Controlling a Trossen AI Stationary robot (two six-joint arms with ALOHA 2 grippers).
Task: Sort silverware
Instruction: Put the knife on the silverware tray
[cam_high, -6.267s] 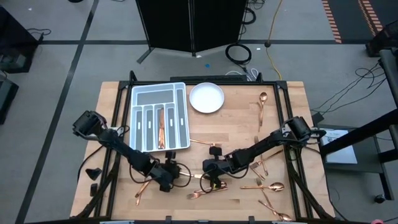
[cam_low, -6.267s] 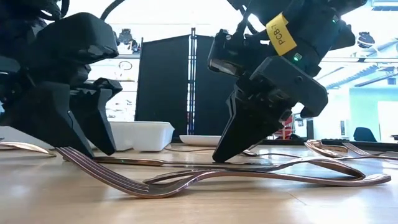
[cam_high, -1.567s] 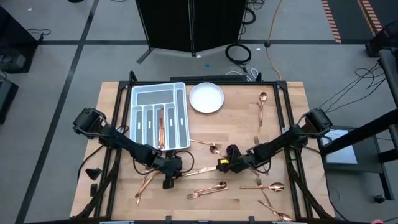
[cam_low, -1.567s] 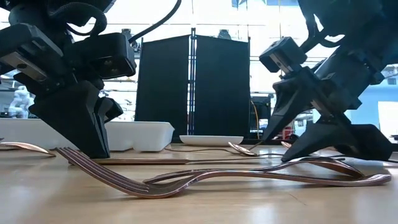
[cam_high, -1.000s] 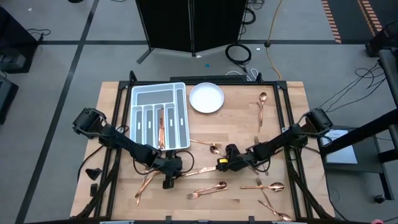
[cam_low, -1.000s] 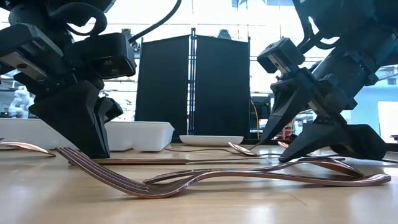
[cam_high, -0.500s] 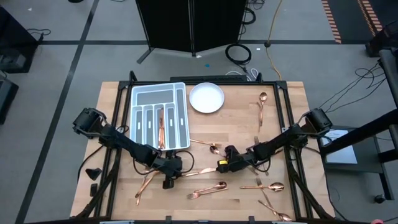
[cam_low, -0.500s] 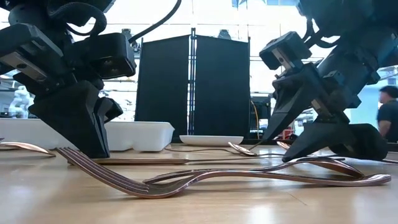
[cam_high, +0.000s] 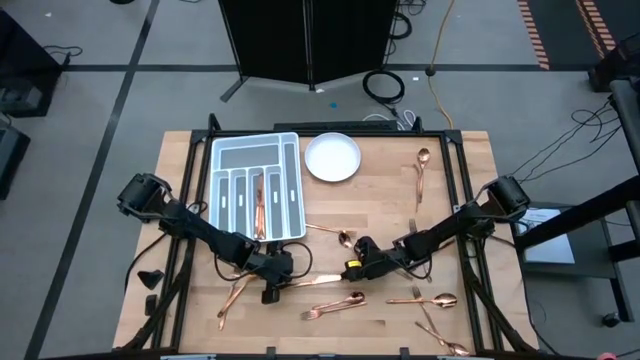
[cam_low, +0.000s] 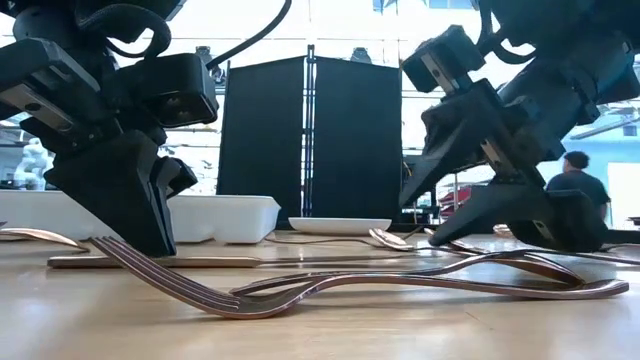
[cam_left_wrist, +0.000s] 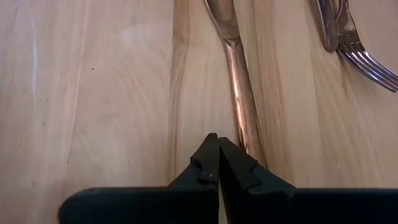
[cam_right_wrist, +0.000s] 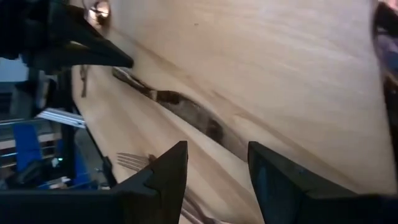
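The wooden surface (cam_high: 380, 200) carried scattered copper silverware (cam_high: 336, 304) along its near edge. Behind that, the left gripper (cam_high: 283, 281), pinched shut and holding nothing, rested its tips on the wood beside a knife (cam_left_wrist: 236, 87). The right gripper (cam_high: 350, 272) hovered with its fingers apart over that knife's other end. Farther back stood the grey tray (cam_high: 222, 152), some pieces inside, and a white plate (cam_high: 332, 157).
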